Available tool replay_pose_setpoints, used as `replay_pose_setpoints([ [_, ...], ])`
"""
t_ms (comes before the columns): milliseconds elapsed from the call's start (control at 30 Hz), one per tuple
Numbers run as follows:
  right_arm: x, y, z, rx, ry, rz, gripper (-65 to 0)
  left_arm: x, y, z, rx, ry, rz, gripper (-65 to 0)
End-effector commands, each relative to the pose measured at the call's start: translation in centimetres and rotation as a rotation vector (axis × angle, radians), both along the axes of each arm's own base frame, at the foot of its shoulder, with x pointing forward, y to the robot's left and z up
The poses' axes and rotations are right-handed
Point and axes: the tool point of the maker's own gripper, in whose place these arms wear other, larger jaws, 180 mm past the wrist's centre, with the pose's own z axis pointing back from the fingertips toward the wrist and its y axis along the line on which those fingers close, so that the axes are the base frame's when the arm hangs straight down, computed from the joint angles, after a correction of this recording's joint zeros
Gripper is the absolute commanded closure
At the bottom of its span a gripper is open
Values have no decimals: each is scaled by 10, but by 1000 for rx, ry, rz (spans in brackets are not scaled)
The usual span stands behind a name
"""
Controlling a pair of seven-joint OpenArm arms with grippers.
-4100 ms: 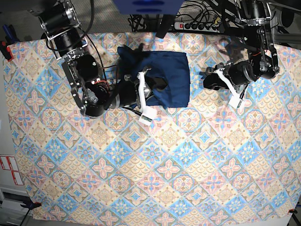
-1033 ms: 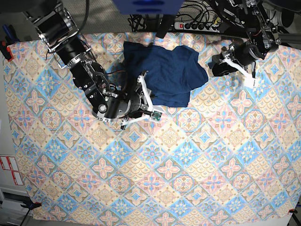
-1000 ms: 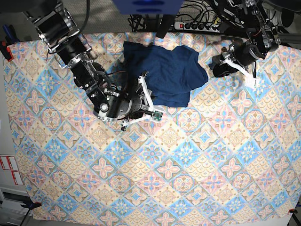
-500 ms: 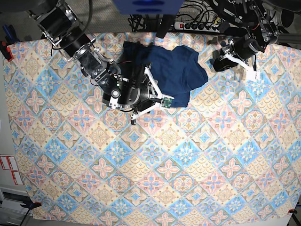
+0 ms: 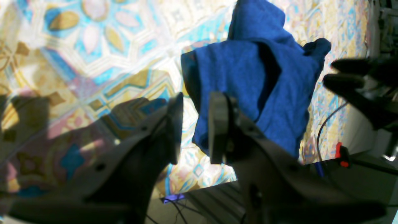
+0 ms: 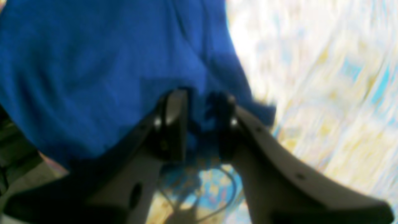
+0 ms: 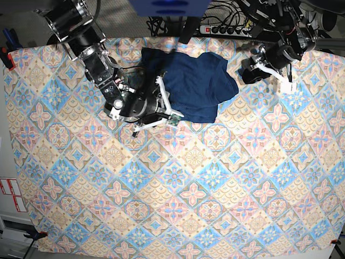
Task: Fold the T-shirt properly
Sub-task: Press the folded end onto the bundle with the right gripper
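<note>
The T-shirt [image 7: 194, 86] lies bunched at the far edge of the bench [image 7: 226, 205], on the patterned cloth [image 7: 178, 178] that covers it. From above it is a dark navy heap, roughly square, with one rounded lobe reaching out toward my left arm's side and a darker flap folded up at its far corner on my right arm's side.

My right pincer [image 6: 199, 121] is down at the shirt's edge. In my right wrist view the two fingers [image 6: 174, 124] stand a little apart with blue fabric filling the gap between them, but the picture is blurred and I cannot tell whether I am pinching the cloth or merely standing over it. From above, my right arm comes in from the far corner and its pincer [image 7: 156, 105] sits against the shirt's side edge.

My left pincer [image 5: 192, 127] hangs clear of the shirt. In my left wrist view the two fingers [image 5: 217, 127] are slightly parted with a narrow gap, and through that gap I see the shirt's edge and patterned cloth beyond; nothing is between them. The shirt [image 5: 258, 90] lies just beyond the fingertips, a raised fold with its hem toward me. From above, my left pincer [image 7: 250, 70] sits just beside the rounded lobe, not touching it.
</note>
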Motion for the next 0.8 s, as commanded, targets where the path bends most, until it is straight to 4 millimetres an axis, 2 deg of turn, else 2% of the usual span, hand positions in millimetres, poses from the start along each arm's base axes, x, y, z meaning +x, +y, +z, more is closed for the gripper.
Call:
replay_pose_setpoints([
  [0,9,5,14,46,-41,-12,-161,3,3,6,3,-27,2,-134],
  [100,9,0,22,64,-58,-41,-161,0,4,6,6,-22,4,-134],
  [233,10,5,40,92,-109,-31,-161,-1,5,6,8,-21,5,-134],
  [400,-7,8,34,82,-77,-16,-161,-10,18,4,23,-5,46,-135],
  [533,-25,29,30,82,-59,75,-161,-10,19,4,23,-5,47,-135],
  [767,-35,55,32,75,-71,197,-164,-11,19,4,24,-3,50,-136],
])
